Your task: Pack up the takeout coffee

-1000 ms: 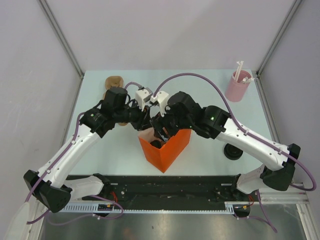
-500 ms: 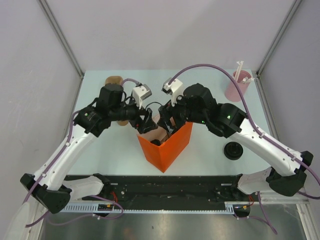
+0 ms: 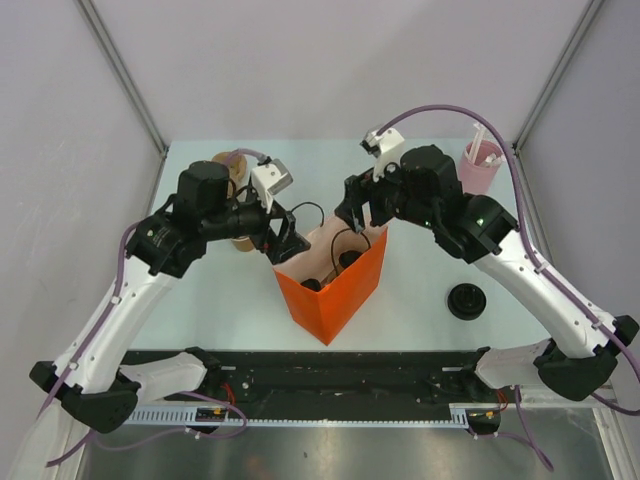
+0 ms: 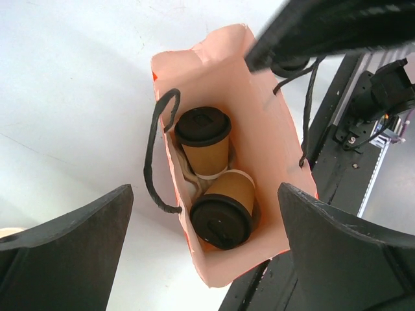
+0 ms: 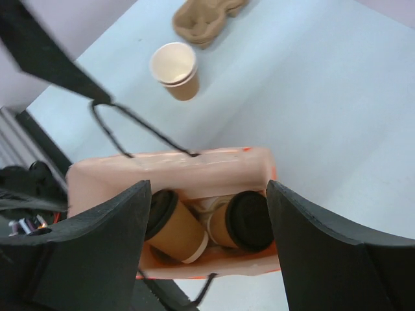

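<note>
Two takeout coffee cups, tan with black lids, lean together inside the orange bag [image 3: 335, 295]. In the left wrist view one cup [image 4: 203, 140] stands above the other cup [image 4: 224, 210], within the bag's pale inner wall [image 4: 262, 152]. The right wrist view shows the same two cups [image 5: 176, 228] [image 5: 245, 220] below the bag's rim [image 5: 175, 167]. My left gripper [image 3: 283, 240] [image 4: 204, 194] hangs open over the bag's left edge, holding nothing. My right gripper [image 3: 358, 212] [image 5: 207, 188] is open above the bag's far side, also with nothing in it.
An open paper cup [image 5: 176, 70] without a lid and a brown pulp tray [image 5: 204, 16] sit at the back left. A pink cylinder with straws [image 3: 477, 166] stands at the back right. A loose black lid [image 3: 467, 300] lies right of the bag. The bag's black cord handles [image 4: 155, 152] hang loose.
Both grippers have pulled up and apart from the bag mouth, left going left, right going back and right. The left jaws have opened wide.
</note>
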`<control>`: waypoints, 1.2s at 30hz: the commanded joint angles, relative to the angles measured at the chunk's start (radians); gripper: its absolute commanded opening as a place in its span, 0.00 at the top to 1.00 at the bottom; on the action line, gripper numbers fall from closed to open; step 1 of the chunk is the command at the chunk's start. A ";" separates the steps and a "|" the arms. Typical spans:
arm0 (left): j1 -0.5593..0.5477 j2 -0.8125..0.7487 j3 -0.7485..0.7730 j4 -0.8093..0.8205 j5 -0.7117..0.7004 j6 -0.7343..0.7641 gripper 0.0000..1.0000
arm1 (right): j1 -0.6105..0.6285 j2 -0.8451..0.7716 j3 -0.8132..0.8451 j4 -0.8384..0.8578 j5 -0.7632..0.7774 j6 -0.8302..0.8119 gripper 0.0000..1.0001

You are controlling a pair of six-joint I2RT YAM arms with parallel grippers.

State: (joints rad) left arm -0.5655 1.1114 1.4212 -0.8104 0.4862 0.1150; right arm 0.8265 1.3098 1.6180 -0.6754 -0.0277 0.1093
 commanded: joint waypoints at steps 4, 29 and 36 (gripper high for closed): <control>0.035 -0.041 0.104 -0.007 -0.057 0.038 0.02 | -0.147 -0.044 0.013 0.016 0.018 0.047 0.24; 0.216 -0.042 -0.030 -0.006 -0.040 0.064 0.07 | -0.751 0.399 0.023 0.365 0.121 -0.359 0.32; 0.217 -0.021 -0.085 -0.006 0.051 0.081 0.42 | -0.770 0.540 0.077 0.392 0.173 -0.436 0.35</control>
State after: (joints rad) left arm -0.3553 1.0779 1.3640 -0.8322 0.4549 0.1368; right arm 0.0570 1.8130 1.6196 -0.3584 0.1005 -0.2546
